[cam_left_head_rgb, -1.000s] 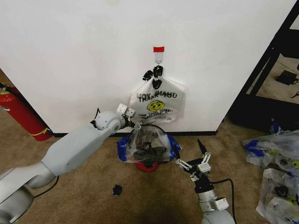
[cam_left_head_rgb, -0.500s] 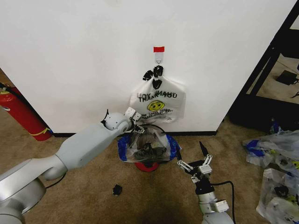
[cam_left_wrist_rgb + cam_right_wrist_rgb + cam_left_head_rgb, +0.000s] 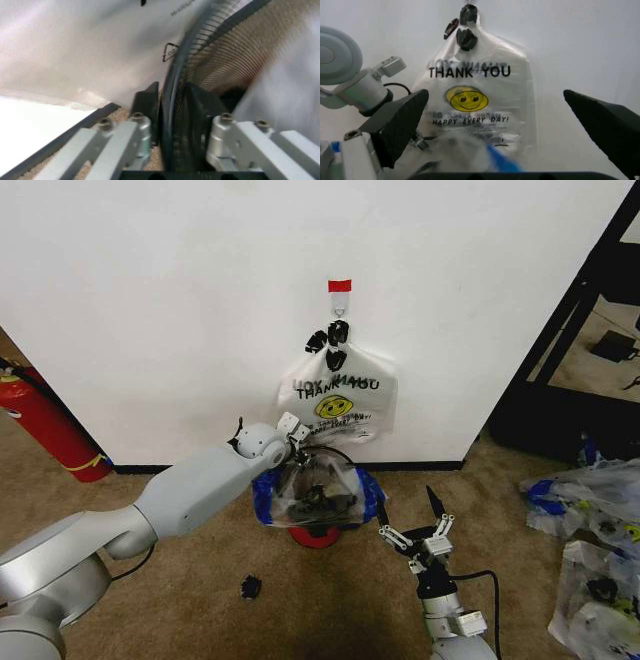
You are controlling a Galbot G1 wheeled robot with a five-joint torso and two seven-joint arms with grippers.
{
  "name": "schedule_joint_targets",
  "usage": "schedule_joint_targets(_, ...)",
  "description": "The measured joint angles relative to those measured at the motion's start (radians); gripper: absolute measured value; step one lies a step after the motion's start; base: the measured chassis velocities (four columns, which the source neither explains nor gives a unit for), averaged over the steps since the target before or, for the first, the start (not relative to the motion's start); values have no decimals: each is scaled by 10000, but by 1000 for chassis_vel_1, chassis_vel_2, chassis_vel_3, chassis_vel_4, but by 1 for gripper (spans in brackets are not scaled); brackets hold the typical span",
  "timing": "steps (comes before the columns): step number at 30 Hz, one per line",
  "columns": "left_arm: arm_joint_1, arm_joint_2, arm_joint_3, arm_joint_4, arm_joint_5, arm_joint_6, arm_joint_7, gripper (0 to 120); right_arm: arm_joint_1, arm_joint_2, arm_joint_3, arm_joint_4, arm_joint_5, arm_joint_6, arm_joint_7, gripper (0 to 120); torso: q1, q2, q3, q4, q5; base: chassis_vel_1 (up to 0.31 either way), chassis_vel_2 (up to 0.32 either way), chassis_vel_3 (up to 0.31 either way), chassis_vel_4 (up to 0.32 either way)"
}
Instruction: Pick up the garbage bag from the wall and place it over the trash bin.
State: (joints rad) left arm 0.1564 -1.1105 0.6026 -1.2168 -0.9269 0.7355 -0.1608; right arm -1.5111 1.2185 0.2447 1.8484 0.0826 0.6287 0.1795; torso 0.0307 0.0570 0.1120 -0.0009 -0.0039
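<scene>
Where the trash bin (image 3: 318, 532) stands, left end effector (image 3: 300, 444) straddles its rim.

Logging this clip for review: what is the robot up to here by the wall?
The left gripper is at the back rim of the trash bin, its fingers straddling the rim and the garbage bag draped over the bin. The right gripper hangs open beside the bin, holding nothing. A white THANK YOU bag hangs on the wall hook above.

Head camera high, facing down at wall (image 3: 150, 300); wrist cameras low, close, toward it.
</scene>
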Motion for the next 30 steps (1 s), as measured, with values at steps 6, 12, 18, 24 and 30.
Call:
schedule_joint_targets(6, 336, 81, -288, -510, -1625, -24, -2177, 7, 38, -11, -15, -48, -2, 1, 46, 100, 0, 1, 0, -7, -2, 0, 0, 0, 0)
schedule_joint_targets(12, 1158, 783, -1213, -1925, -3809, -21, -4325, 5, 186, 39, -175, -155, -4, -7, 64, 100, 1, 0, 2, 3, -2, 0, 0, 0, 0)
schedule_joint_targets(18, 3491, 1876, -3583, -4936, -5790, 11, -6738, 5, 399, 79, -486, -384, 31, -131, 257, 100, 0, 0, 2, 4, -3, 0, 0, 0, 0)
schedule_joint_targets(24, 5843, 1902, -5769, -6744, -5526, -19, -7283, 5, 345, -117, -754, 100, 836, -1119, 934, 100, 0, 0, 0, 1, -2, 0, 0, 0, 0)
schedule_joint_targets(30, 7369, 979, -6792, -7482, -4084, -642, -7182, 5, 170, -458, -809, 816, 1853, -2253, 1267, 100, 0, 0, 0, -3, -3, 0, 0, 0, 0)
